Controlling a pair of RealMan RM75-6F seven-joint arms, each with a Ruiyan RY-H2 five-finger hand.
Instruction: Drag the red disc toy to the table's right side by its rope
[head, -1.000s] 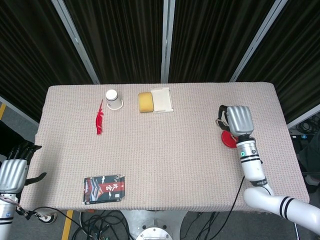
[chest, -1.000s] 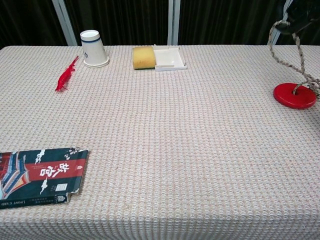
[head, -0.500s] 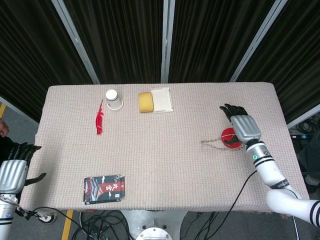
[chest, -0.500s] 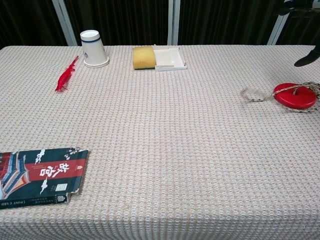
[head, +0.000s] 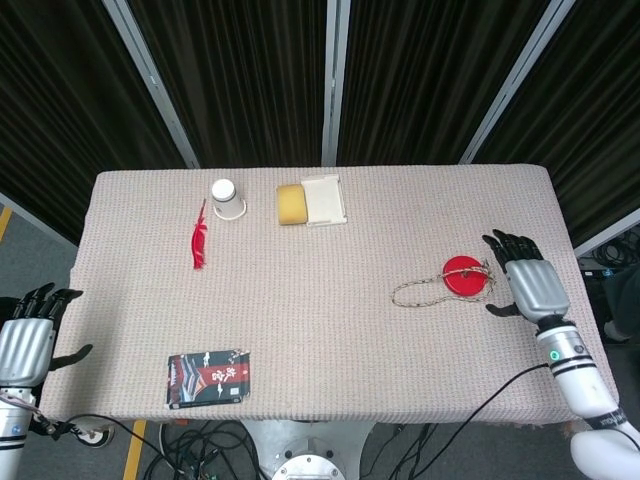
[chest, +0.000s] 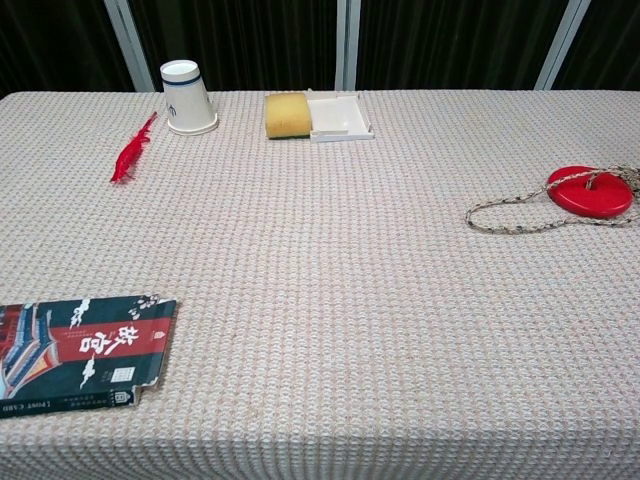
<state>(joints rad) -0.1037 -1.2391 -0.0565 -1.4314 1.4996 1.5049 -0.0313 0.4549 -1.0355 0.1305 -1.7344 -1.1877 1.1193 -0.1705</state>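
Note:
The red disc toy (head: 466, 276) (chest: 590, 190) lies flat on the table's right side. Its rope (head: 425, 293) (chest: 515, 215) lies slack on the cloth, looping out to the left of the disc. My right hand (head: 534, 285) is just right of the disc, fingers spread and holding nothing, apart from the rope. My left hand (head: 27, 337) hangs off the table's left edge with its fingers apart and nothing in it. Neither hand shows in the chest view.
A white paper cup (head: 227, 198), a red feather-like toy (head: 199, 238), a yellow sponge (head: 291, 204) and a white tray (head: 324, 199) sit along the far side. A dark printed booklet (head: 208, 377) lies near the front left edge.
My right hand let go of the rope and drew back to the right and toward the front edge. The rope dropped and now lies flat left of the disc.

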